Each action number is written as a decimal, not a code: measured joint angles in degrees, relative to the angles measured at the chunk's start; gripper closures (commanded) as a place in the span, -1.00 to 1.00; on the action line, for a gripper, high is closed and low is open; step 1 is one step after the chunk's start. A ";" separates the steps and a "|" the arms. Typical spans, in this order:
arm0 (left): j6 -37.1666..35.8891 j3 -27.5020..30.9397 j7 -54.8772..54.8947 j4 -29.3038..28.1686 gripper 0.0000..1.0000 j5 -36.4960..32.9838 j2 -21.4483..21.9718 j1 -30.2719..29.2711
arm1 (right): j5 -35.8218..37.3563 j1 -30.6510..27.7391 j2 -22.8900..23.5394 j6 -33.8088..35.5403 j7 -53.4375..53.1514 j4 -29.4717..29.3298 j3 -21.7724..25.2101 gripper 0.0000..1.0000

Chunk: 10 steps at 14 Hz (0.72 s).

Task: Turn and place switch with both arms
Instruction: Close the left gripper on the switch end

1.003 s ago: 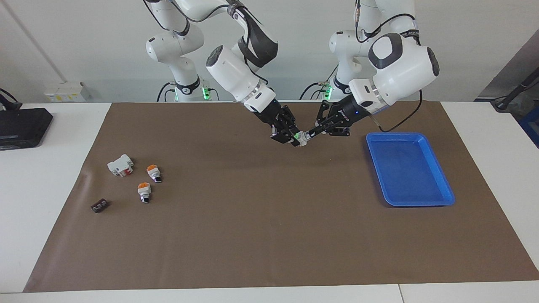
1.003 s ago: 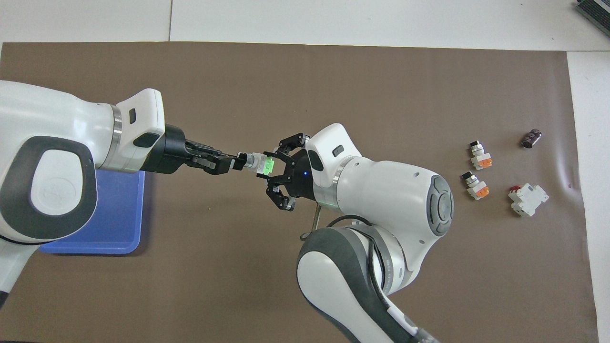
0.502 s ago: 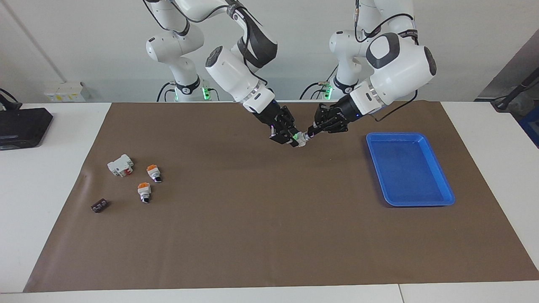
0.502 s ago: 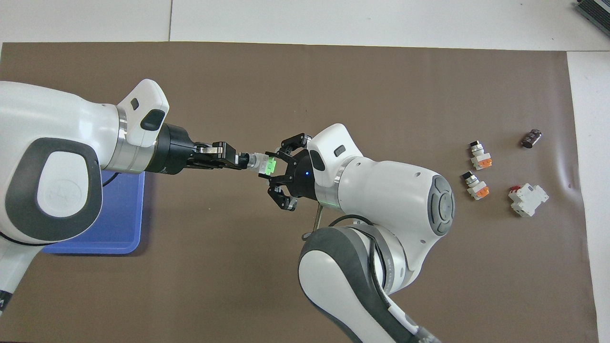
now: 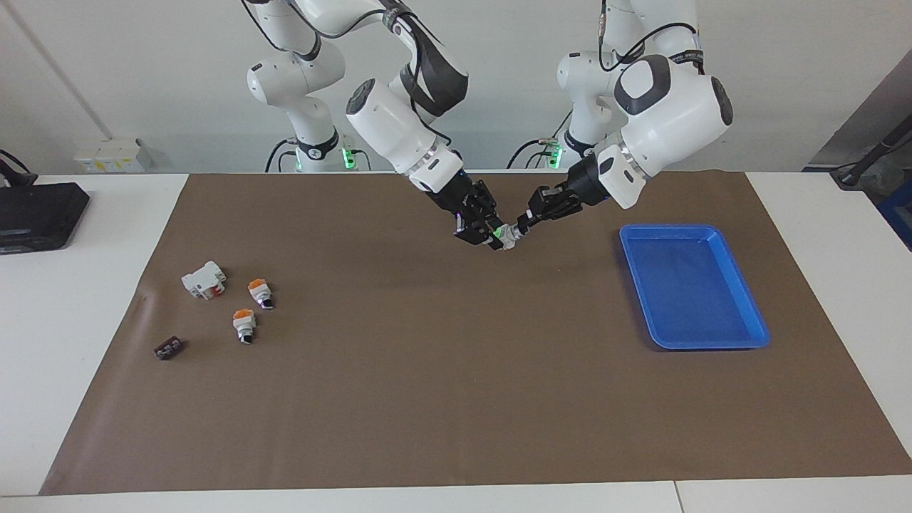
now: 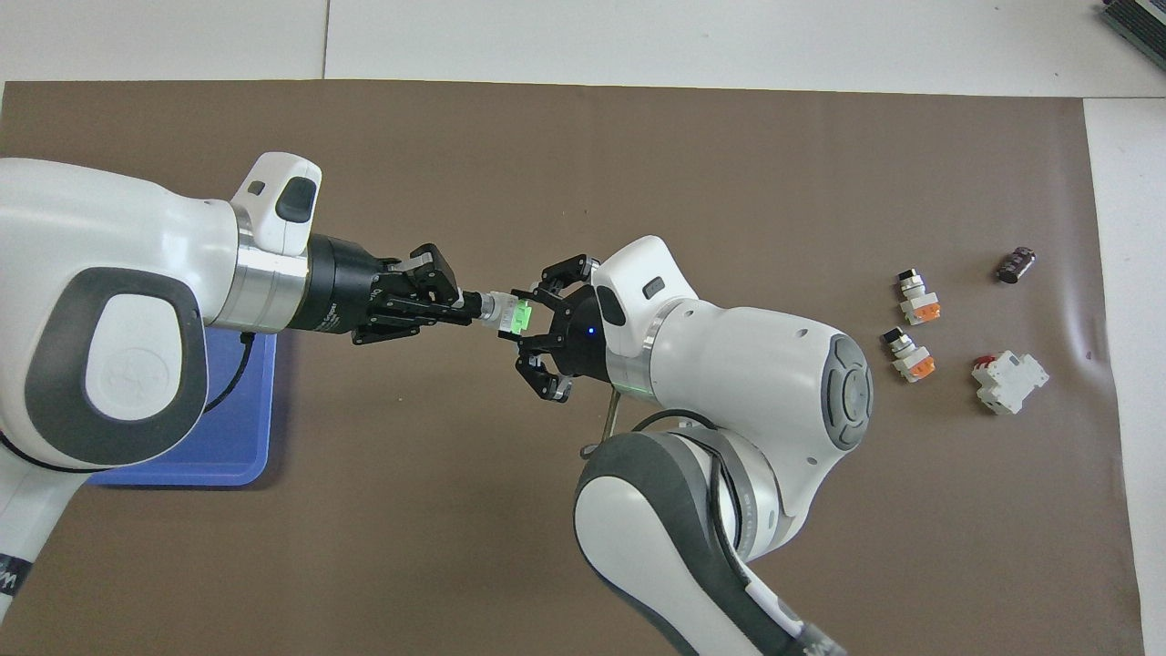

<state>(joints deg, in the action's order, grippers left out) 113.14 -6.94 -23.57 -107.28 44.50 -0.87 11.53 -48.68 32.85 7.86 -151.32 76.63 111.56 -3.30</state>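
The switch [image 5: 505, 235], white with a bright green end, is held in the air between both grippers over the middle of the brown mat; it also shows in the overhead view [image 6: 504, 311]. My right gripper [image 5: 494, 233] is shut on its green end [image 6: 520, 315]. My left gripper [image 5: 521, 226] is shut on the knob tip, end to end with the right one; in the overhead view [image 6: 468, 305] its fingers pinch the black tip. The switch lies roughly level between them.
A blue tray [image 5: 741, 336] [image 6: 228, 474] lies toward the left arm's end. Toward the right arm's end lie two orange-capped switches [image 5: 260, 291] [image 5: 244, 322], a white block with red [image 5: 203, 279] and a small dark part [image 5: 167, 348].
My left wrist has rolled about its own axis while pinching the knob tip. Both grippers and the switch have shifted slightly toward the right arm's end.
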 measured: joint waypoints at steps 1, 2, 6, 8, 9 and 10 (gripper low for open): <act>0.16 0.00 -2.75 0.00 1.00 0.00 0.00 0.07 | 0.00 0.00 0.00 0.00 0.00 0.01 0.02 1.00; 0.18 0.01 -4.95 0.00 1.00 0.00 0.00 0.09 | 0.00 0.00 0.00 0.00 0.00 0.02 0.02 1.00; 0.17 0.03 -13.91 -0.02 1.00 0.00 0.00 0.12 | 0.00 0.06 0.00 0.00 0.00 0.09 0.01 1.00; 0.18 0.04 -18.45 -0.02 1.00 -0.04 0.00 0.13 | 0.00 0.08 0.00 0.00 -0.03 0.13 -0.01 1.00; 0.20 0.04 -20.67 -0.02 1.00 -0.13 0.01 0.13 | 0.00 0.10 0.01 0.01 -0.05 0.16 -0.03 1.00; 0.26 0.03 -23.98 -0.01 1.00 -0.41 0.01 0.17 | 0.00 0.16 0.02 0.01 -0.14 0.19 -0.04 1.00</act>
<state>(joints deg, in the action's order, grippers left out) 113.41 -6.91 -47.56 -107.29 44.09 -0.86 11.70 -48.68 33.00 7.89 -151.31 76.49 111.75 -3.34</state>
